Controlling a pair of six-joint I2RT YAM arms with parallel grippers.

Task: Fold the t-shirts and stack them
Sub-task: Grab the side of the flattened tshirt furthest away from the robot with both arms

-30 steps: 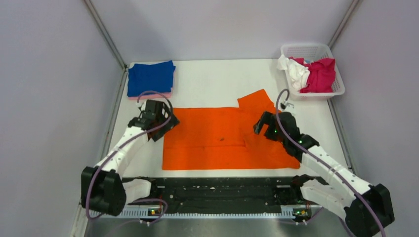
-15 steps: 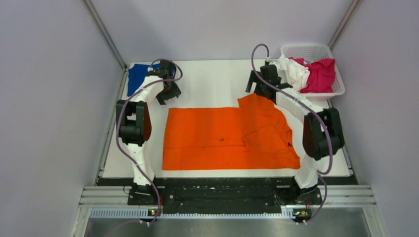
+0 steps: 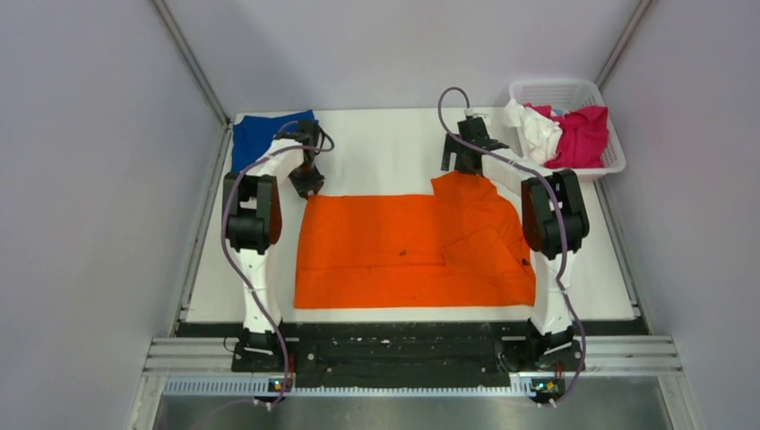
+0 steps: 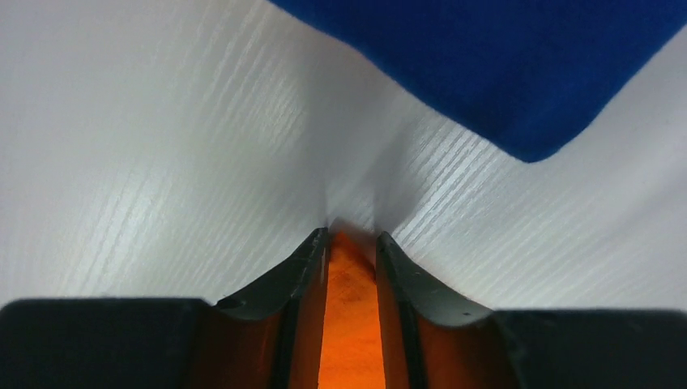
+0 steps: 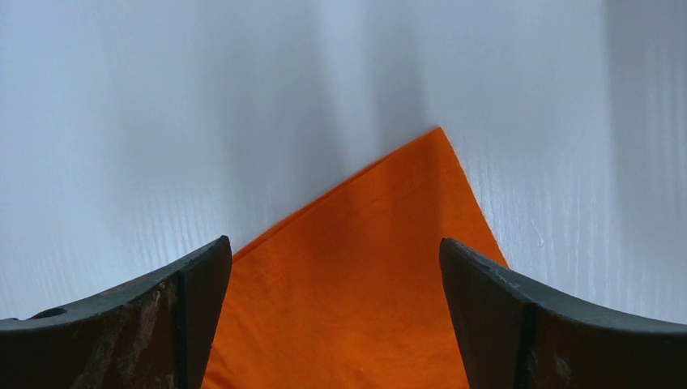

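Observation:
The orange t-shirt (image 3: 403, 251) lies spread flat across the middle of the table. My left gripper (image 3: 306, 184) is down at its far left corner. In the left wrist view, the left gripper (image 4: 350, 235) has its jaws drawn close together, with orange cloth (image 4: 350, 324) filling the narrow gap. My right gripper (image 3: 463, 159) hangs at the far right sleeve corner. In the right wrist view, the right gripper (image 5: 332, 243) is wide open, straddling the pointed orange corner (image 5: 381, 267). A folded blue t-shirt (image 3: 260, 134) lies at the far left, just beyond the left gripper.
A white lattice basket (image 3: 565, 90) stands at the far right corner, holding a magenta t-shirt (image 3: 582, 134) and a white one (image 3: 536, 130). Grey walls close in the table on three sides. The blue t-shirt's corner (image 4: 502, 65) shows ahead of the left fingers.
Both arms have stretched out to the shirt's far corners. The left jaws have gone from wide open to narrow around the orange corner. The right jaws stay open.

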